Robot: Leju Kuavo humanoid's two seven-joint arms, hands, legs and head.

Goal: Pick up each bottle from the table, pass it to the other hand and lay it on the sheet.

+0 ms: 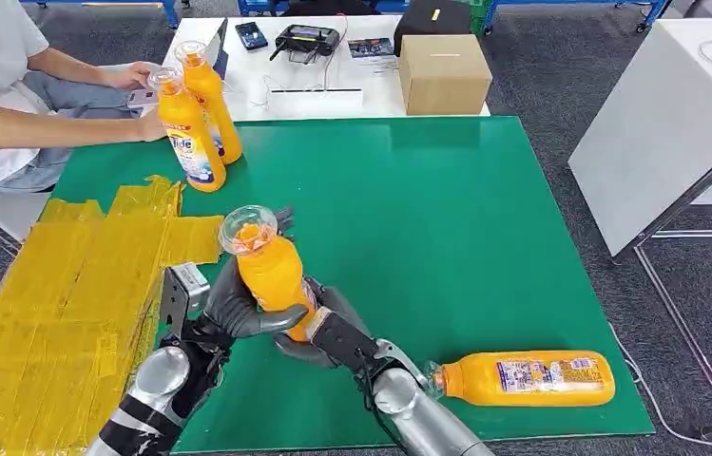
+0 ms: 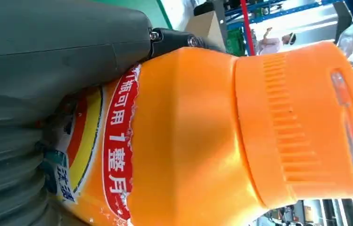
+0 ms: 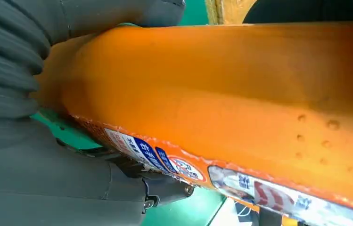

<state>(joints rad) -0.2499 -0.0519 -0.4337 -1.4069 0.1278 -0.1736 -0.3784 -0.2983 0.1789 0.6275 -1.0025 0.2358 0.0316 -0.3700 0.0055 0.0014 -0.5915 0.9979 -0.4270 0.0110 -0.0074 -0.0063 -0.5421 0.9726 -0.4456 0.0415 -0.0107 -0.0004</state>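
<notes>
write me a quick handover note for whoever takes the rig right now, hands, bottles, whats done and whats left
Left robot hand: wrapped around the held orange bottle, which stands upright above the green mat.
Right robot hand: grips the same bottle lower down, so the pass is mid-way.
Other bottles: one lying bottle on the mat near the front right; two standing bottles at the far left corner, next to a person's hand.
Yellow sheet: no bottle on it.
Done: none laid down.
Left: finish this pass, lay it on the sheet, then the other three.
</notes>
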